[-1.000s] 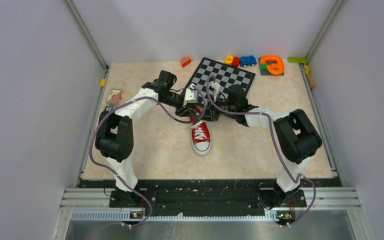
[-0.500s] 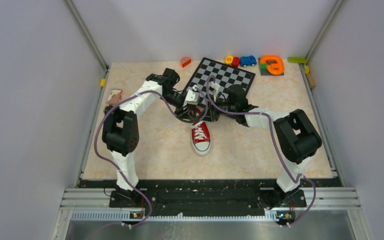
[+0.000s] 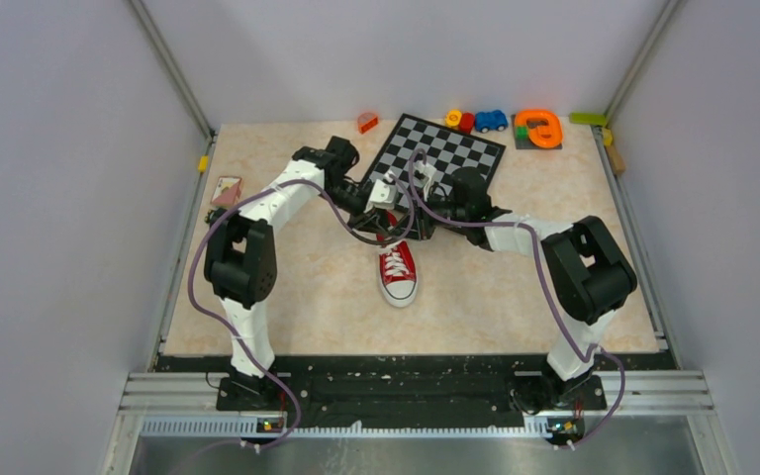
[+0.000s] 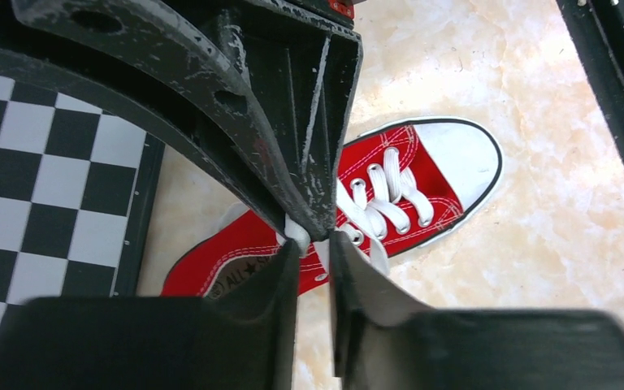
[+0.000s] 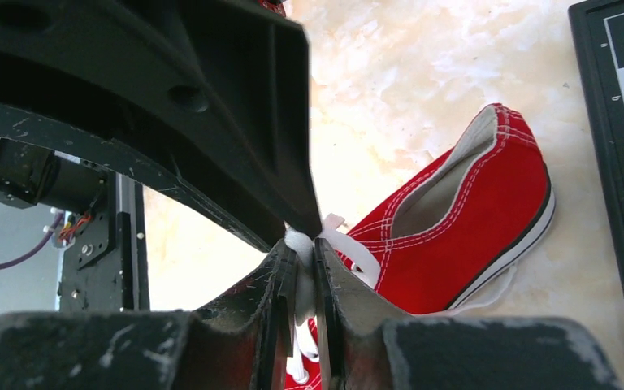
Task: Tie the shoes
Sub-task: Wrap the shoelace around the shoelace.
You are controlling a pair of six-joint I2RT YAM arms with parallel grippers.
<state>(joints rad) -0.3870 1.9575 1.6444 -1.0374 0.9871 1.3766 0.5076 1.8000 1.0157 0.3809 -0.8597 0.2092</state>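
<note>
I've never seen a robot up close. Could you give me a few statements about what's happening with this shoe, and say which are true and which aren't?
1. The sneaker is red with white laces. True.
2. Its toe points toward the chessboard. False: the toe points toward the arms' bases, and the heel end is nearer the board.
3. The right gripper is pinched on a white lace. True.
4. The sneaker stands on the chessboard. False: it lies on the beige table, beside the board.
5. A blue toy car sits at the table's far edge. True.
</note>
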